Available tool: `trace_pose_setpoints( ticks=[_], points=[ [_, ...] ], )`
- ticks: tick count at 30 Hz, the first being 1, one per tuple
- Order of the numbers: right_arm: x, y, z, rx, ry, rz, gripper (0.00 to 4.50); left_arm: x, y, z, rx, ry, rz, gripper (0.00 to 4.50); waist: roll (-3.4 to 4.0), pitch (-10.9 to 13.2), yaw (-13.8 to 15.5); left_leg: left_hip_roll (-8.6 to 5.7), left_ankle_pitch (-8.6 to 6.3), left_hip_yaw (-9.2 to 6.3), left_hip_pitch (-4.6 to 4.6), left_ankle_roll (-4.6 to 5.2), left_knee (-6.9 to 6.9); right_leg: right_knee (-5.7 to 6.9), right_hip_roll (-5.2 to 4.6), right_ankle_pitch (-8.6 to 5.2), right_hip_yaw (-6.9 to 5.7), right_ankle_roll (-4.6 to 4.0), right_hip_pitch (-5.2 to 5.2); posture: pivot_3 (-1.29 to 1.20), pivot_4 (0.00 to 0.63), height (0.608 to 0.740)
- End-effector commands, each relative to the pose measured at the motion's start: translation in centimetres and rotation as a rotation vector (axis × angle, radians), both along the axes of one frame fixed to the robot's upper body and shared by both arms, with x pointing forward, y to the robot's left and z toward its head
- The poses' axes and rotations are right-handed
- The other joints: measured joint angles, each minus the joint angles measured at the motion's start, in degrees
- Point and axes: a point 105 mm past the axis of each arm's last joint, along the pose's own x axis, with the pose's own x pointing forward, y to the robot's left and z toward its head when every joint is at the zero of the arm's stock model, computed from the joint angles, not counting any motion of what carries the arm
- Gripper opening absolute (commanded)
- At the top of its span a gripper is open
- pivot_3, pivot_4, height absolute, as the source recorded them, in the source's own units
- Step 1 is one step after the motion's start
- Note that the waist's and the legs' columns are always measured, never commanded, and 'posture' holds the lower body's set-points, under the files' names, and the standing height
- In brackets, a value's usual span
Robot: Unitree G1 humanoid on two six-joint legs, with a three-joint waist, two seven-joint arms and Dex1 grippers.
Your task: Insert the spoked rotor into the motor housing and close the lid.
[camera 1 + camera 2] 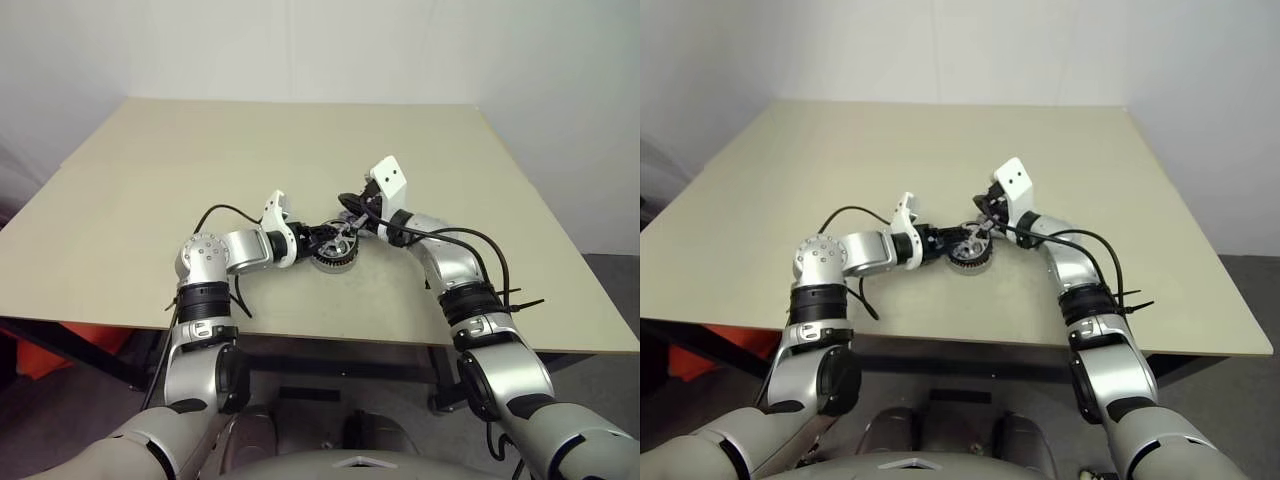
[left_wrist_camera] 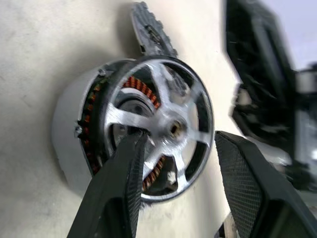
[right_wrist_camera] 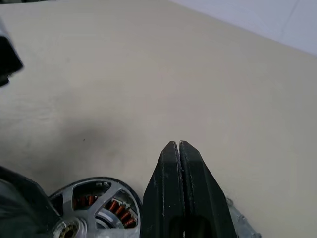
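Note:
The motor housing (image 2: 74,134), a dark ring with copper windings, lies on the table. The shiny spoked rotor (image 2: 193,106) sits in its top. My left gripper (image 2: 181,141) is open over the rotor: one finger (image 2: 124,178) rests on a spoke beside the hub, and the other stands off past the rim. The lid (image 2: 151,32), dull grey with a notched edge, lies just behind the housing. My right gripper (image 3: 178,145) is shut and empty, hovering above the lid's edge (image 3: 240,220) beside the housing (image 1: 334,252).
The tan table (image 1: 200,150) stretches wide on all sides of the parts. Both arms meet near its middle front, with black cables looping off each wrist. The table's front edge runs close below the arms.

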Motion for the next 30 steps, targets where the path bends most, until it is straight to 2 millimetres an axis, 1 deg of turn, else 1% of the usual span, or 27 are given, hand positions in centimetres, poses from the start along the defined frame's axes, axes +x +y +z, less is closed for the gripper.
trace_pose_setpoints(
  ticks=[1, 5, 9, 13, 17, 20, 23, 25, 27, 30],
  points=[
    [0.3, 0.0, 1.5, 0.013, -0.061, 0.006, 0.0, -0.6, -0.1, 2.5, -0.062, -0.106, -0.043, 2.36, 0.0, 0.0, 0.0, 0.0, 0.0, 0.0, 0.0, 0.0, 0.0, 0.0, 0.0, 0.0, 0.0, 0.0, 0.0, 0.0, 0.0, 0.74],
    [0.4, -0.1, 1.2, 0.01, -0.058, 0.007, 0.0, -1.8, 0.1, 4.1, -0.115, -0.195, -0.086, 2.36, 0.0, 0.0, 0.0, 0.02, -0.01, 0.01, 0.01, 0.01, 0.0, 0.01, 0.0, 0.0, -0.01, 0.0, 0.0, 0.0, 0.0, 0.74],
    [0.4, -0.3, 1.1, 0.002, -0.062, 0.007, 0.0, -2.9, 0.7, 4.8, -0.075, -0.307, -0.117, 2.36, 0.01, 0.0, -0.1, 0.03, -0.01, 0.01, 0.02, 0.0, 0.0, 0.01, 0.01, 0.0, -0.01, 0.0, 0.0, 0.0, 0.0, 0.74],
    [-0.2, -0.7, 1.3, 0.0, -0.084, 0.032, 0.0, -2.8, 3.3, 4.1, 0.087, -0.447, -0.039, 2.36, 0.03, 0.0, -0.2, 0.08, -0.01, -0.01, 0.06, -0.01, -0.02, 0.01, 0.03, 0.0, 0.0, 0.0, -0.01, 0.0, 0.0, 0.74],
    [-2.1, -0.5, 1.0, -0.005, -0.083, 0.097, 0.0, -2.3, 8.1, 2.6, 0.299, -0.528, 0.075, 2.36, 0.04, 0.0, -0.2, 0.1, 0.0, -0.01, 0.07, -0.03, -0.03, 0.01, 0.05, -0.01, -0.01, 0.01, 0.01, 0.0, 0.0, 0.74],
    [-3.0, -0.9, 1.7, 0.02, -0.086, 0.124, 0.0, -2.4, 10.8, 2.2, 0.367, -0.546, 0.137, 2.36, 0.06, 0.0, -0.3, 0.11, 0.0, -0.01, 0.07, -0.03, -0.02, 0.01, 0.06, -0.01, 0.0, 0.02, 0.01, 0.0, 0.0, 0.74],
    [-4.2, -1.0, 2.8, 0.044, -0.102, 0.187, 0.0, -2.6, 12.7, 1.7, 0.409, -0.536, 0.181, 2.36, 0.07, 0.0, -0.2, 0.07, 0.02, 0.0, 0.11, -0.07, -0.01, 0.02, 0.04, 0.0, 0.01, 0.04, 0.06, 0.0, 0.0, 0.74],
    [-5.3, -0.6, 4.2, 0.087, -0.132, 0.255, 0.0, -2.7, 13.2, 1.4, 0.421, -0.528, 0.199, 2.36, 0.07, 0.0, -0.2, 0.08, 0.02, 0.0, 0.2, -0.08, -0.01, 0.02, 0.04, 0.0, 0.01, 0.05, 0.15, 0.0, 0.0, 0.74],
    [-5.9, 0.0, 5.1, 0.111, -0.143, 0.292, 0.0, -2.7, 13.3, 1.2, 0.427, -0.528, 0.204, 2.36, 0.07, 0.0, -0.2, 0.11, 0.03, 0.0, 0.25, -0.08, -0.02, 0.03, 0.06, 0.0, 0.02, 0.06, 0.18, 0.0, 0.0, 0.74],
    [-6.1, 0.7, 4.5, 0.111, -0.113, 0.302, 0.0, -2.4, 13.0, 1.1, 0.427, -0.526, 0.209, 2.36, 0.07, 0.0, -0.2, 0.14, 0.05, -0.01, 0.32, -0.11, -0.02, 0.05, 0.07, 0.0, 0.02, 0.06, 0.21, 0.0, 0.0, 0.74]
  ],
)
